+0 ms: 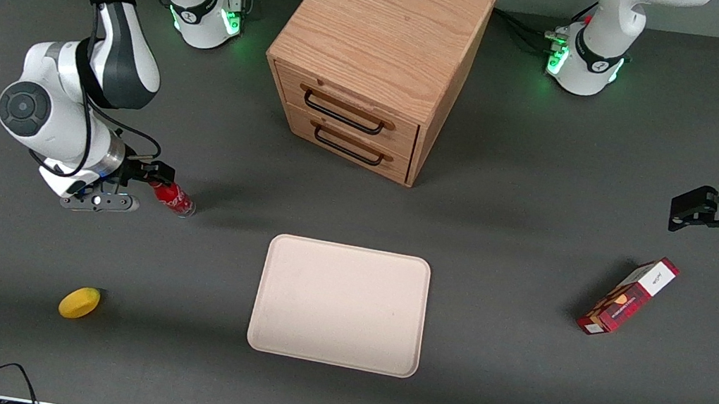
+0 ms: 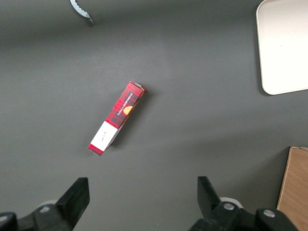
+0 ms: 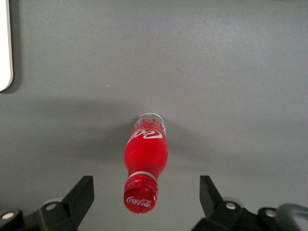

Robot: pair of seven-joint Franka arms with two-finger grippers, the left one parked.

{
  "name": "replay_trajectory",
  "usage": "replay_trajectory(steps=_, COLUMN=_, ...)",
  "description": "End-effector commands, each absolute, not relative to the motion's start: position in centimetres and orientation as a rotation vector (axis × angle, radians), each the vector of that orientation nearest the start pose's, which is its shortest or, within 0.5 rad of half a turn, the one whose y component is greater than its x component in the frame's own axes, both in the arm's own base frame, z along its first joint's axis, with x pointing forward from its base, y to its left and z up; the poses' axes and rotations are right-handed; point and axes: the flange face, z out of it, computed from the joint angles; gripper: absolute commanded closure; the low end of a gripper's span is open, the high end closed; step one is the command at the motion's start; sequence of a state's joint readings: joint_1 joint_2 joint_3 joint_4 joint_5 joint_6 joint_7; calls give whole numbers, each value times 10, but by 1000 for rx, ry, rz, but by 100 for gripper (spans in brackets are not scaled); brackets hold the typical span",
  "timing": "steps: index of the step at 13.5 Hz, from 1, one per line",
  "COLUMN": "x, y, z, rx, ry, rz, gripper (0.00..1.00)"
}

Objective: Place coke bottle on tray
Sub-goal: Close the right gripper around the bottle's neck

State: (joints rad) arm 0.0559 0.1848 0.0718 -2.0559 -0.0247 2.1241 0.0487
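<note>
The coke bottle [image 1: 175, 198] [image 3: 146, 161], small and red with white script and a red cap, stands upright on the dark table. It is apart from the tray, toward the working arm's end. My right gripper [image 1: 152, 172] [image 3: 147, 187] hangs open over it. Its black fingers [image 3: 82, 192] stand wide on either side of the cap, touching nothing. The tray [image 1: 349, 249] [image 3: 4, 48], flat and cream with a low rim, lies mid-table, nearer the front camera than the wooden cabinet, with nothing on it.
A wooden two-drawer cabinet [image 1: 381, 55] stands farther from the front camera than the tray. A yellow fruit [image 1: 79, 302] lies nearer the camera than the bottle. A red and white box [image 1: 627, 297] [image 2: 117, 118] lies toward the parked arm's end.
</note>
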Motion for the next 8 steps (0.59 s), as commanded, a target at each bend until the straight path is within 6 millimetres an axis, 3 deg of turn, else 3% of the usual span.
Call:
replay_trajectory(steps=1, x=554, y=67, z=341, rx=-3161, ry=-196, rz=159, gripper=5)
replay_trajectory(steps=8, x=546, y=66, z=332, rx=-3161, ry=-195, rz=140, gripper=37)
